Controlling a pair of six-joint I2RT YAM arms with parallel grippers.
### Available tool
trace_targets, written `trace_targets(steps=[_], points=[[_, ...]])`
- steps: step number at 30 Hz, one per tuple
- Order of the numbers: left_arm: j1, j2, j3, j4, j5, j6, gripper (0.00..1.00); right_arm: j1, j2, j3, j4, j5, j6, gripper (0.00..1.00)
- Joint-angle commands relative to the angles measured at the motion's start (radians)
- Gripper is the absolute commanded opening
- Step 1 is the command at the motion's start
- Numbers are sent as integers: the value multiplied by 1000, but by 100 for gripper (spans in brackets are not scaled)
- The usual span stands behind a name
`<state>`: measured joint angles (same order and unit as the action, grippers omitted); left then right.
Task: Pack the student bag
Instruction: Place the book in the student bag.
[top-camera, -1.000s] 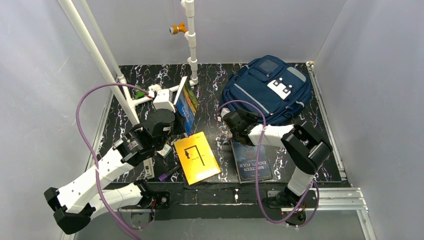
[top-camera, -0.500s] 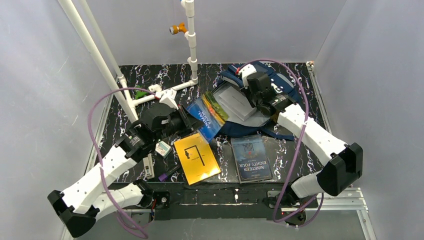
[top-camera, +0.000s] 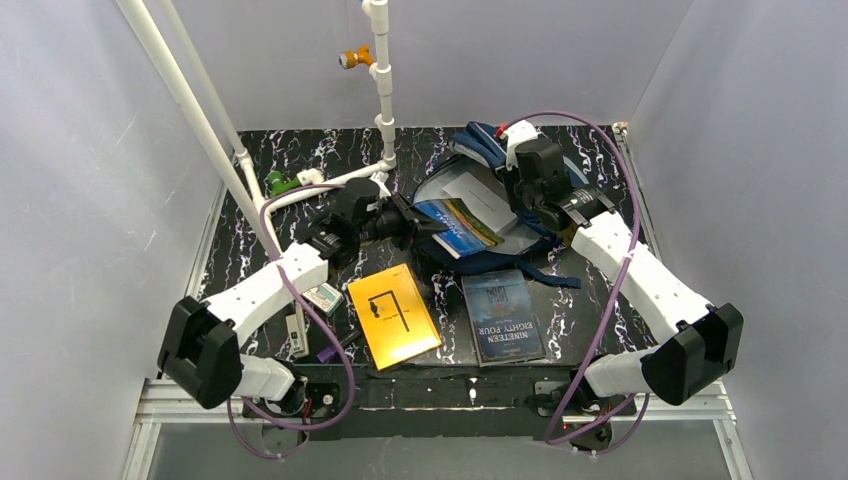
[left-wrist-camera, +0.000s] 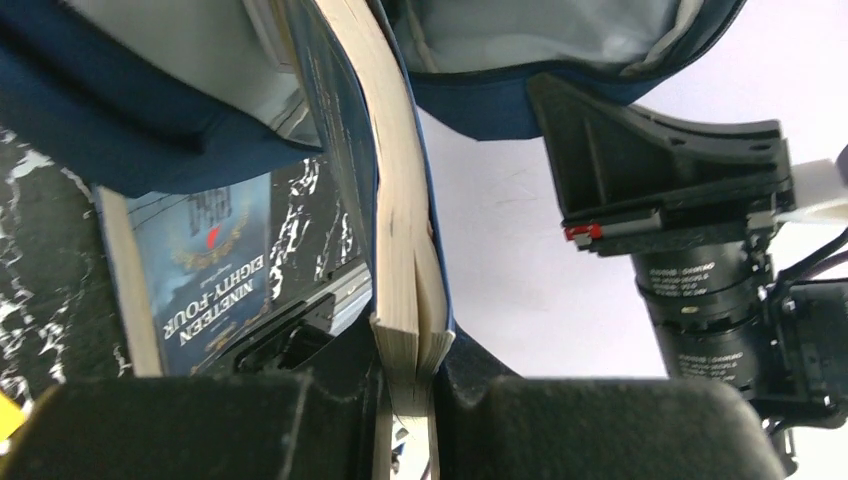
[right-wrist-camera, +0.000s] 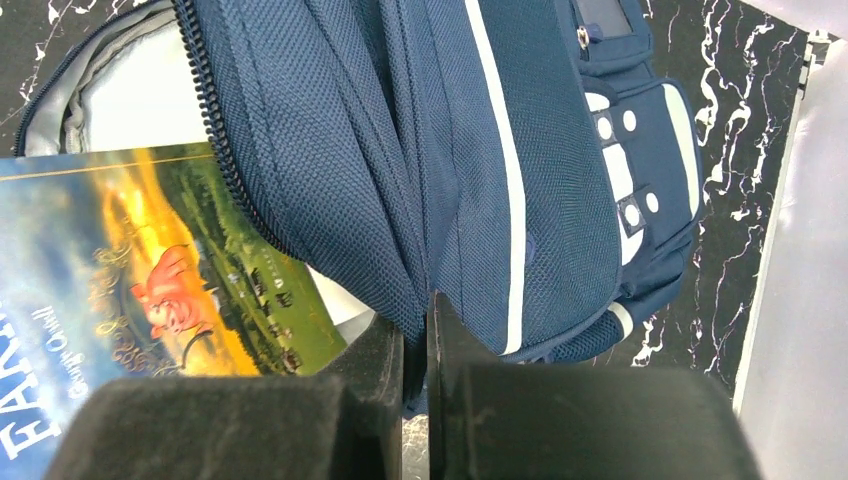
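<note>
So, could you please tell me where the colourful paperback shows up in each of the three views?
Top external: the paperback sits at centre, reaching into the open student bag.
Left wrist: seen edge-on, its pages rise from bottom centre towards the student bag.
Right wrist: its cover fills the lower left, beneath the student bag's flap.
Shared landmark: the navy student bag, visible in all three.

The farm-cover book has its far end in view over the open student bag. The dark paperback in front of the bag has its top edge hidden by it. Small bits way left of the bag, can't tell what.
</note>
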<state>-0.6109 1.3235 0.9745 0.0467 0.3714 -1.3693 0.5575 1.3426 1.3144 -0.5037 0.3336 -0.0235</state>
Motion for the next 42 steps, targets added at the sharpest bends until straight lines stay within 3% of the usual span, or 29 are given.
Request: trace_targets(steps=[1, 8, 12, 21, 26, 34, 42], points=[[1, 13, 106, 171, 34, -53, 0, 4, -45, 67, 118, -40, 65, 1], [25, -17, 192, 93, 14, -9, 0, 2, -62, 57, 124, -34, 59, 1], [25, -12, 247, -72, -17, -3, 0, 2, -61, 54, 131, -38, 64, 1], [24, 3, 288, -200, -6, -17, 0, 1, -65, 57, 130, -33, 55, 1], [21, -1, 216, 6, 14, 14, 0, -2, -63, 49, 136, -50, 62, 1], [19, 190, 308, 13, 27, 87, 0, -2, -86, 39, 130, -92, 92, 1], [-15, 531, 537, 4, -3, 53, 0, -2, -100, 47, 116, -100, 104, 1]])
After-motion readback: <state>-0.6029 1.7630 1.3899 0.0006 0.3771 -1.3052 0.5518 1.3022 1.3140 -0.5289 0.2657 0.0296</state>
